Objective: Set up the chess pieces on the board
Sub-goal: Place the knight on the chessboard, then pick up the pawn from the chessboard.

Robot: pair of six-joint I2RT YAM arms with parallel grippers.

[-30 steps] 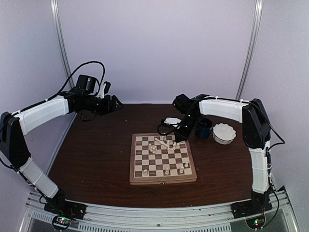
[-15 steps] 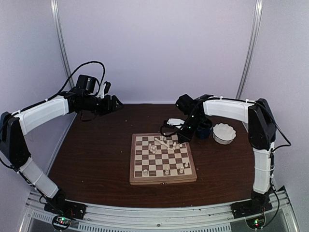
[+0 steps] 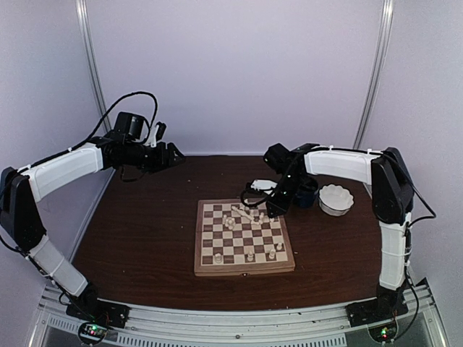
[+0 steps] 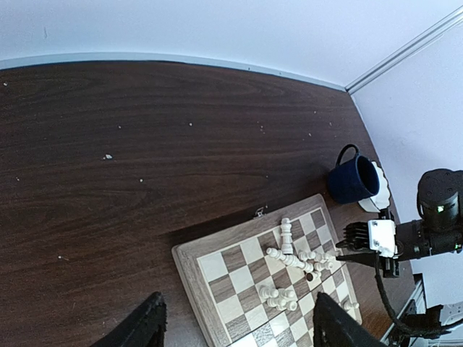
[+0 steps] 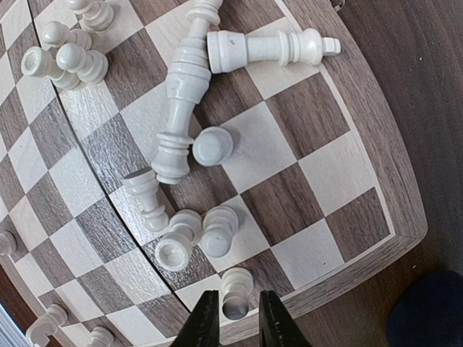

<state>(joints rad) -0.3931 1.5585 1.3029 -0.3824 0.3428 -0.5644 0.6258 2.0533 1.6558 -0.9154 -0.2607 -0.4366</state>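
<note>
The board (image 3: 244, 270) lies mid-table with cream chess pieces (image 3: 246, 215) scattered on it, most of them toppled near its far right part. In the right wrist view a small piece (image 5: 235, 285) stands on an edge square of the board (image 5: 318, 170), between the fingers of my right gripper (image 5: 234, 318). The jaws are open, with a thin gap on each side of the piece. A king (image 5: 264, 49) and other tall pieces lie on their sides. My left gripper (image 4: 235, 325) hangs open and empty, high over the far left of the table (image 3: 176, 155).
A dark blue mug (image 3: 304, 191) and a white scalloped bowl (image 3: 336, 199) stand just right of the board, close behind my right gripper (image 3: 272, 210). The mug (image 5: 427, 318) shows at the corner of the right wrist view. Walls close in the back and both sides.
My right gripper's jaws have parted around the small piece at the board's edge, and the right arm has shifted slightly. The left arm has not moved.
</note>
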